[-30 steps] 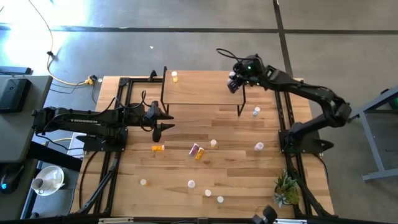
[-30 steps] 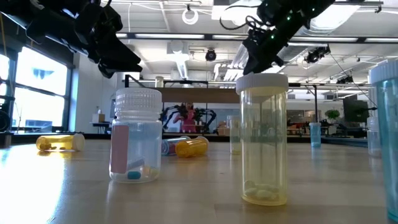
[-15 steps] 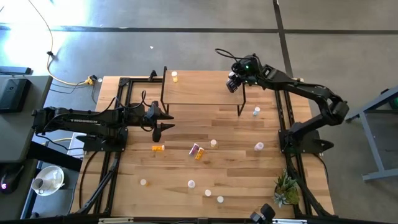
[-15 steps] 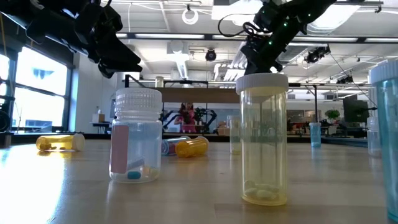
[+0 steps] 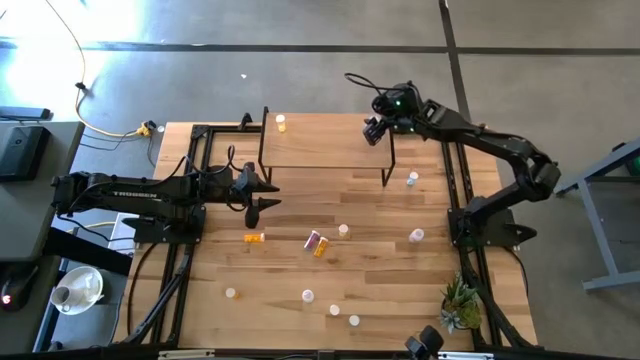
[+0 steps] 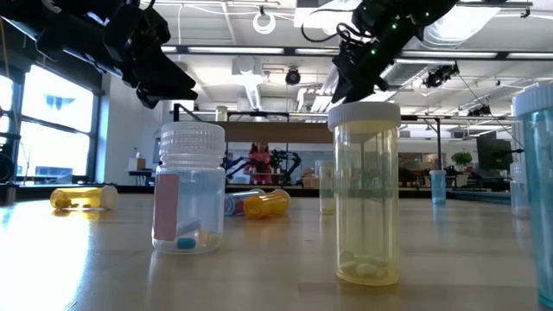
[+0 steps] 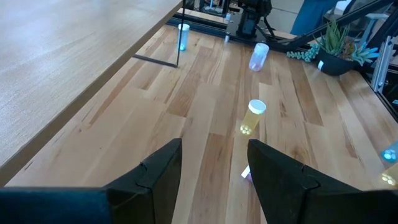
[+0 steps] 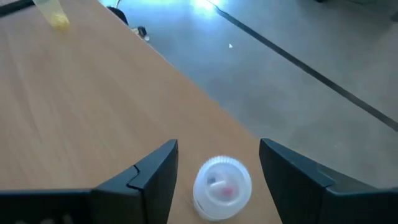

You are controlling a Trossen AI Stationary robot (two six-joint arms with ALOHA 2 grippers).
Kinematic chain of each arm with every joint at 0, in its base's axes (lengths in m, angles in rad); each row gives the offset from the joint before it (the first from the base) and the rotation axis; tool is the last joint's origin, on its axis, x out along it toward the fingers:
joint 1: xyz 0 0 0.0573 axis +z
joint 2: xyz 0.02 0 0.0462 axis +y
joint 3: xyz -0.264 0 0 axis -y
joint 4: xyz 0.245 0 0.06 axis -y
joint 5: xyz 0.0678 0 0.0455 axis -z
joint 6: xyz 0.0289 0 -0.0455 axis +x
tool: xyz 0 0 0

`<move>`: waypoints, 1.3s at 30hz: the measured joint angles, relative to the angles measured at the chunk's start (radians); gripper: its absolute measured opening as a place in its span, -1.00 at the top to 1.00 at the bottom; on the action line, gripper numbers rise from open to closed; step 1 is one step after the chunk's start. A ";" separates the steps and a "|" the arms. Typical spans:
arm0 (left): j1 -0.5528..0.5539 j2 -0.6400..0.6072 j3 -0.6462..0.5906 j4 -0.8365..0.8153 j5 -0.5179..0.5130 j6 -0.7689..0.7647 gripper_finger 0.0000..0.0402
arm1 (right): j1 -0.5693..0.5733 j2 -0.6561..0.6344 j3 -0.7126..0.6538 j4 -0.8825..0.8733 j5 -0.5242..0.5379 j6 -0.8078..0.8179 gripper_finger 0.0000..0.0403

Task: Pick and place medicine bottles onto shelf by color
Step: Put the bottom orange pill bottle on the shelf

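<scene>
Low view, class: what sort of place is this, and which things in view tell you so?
Probably a robotics lab or workshop: exposed ceiling ducts, benches with equipment behind, and robot arms over a wooden table scattered with pill bottles.

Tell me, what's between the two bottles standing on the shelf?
Only bare shelf: the yellow bottle stands at one end, the white-capped bottle at the other between the right gripper's open fingers, per the right wrist view.
</scene>
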 joint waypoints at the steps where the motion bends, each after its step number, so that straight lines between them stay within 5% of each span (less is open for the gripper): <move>1: 0.000 0.000 0.000 0.000 0.000 0.001 0.14 | 0.000 0.000 0.013 -0.011 0.000 0.000 -0.07; 18: -0.010 0.000 0.000 -0.093 0.020 -0.047 0.14 | 0.133 -0.013 0.123 -0.243 0.009 -0.062 -0.04; 35: -0.103 0.000 0.000 -0.229 0.037 -0.119 0.14 | 0.371 -0.140 -0.021 -0.243 0.104 0.089 -0.04; 39: -0.138 0.000 0.000 -0.258 0.138 -0.167 0.14 | 0.423 -0.140 -0.021 -0.230 0.132 0.099 -0.04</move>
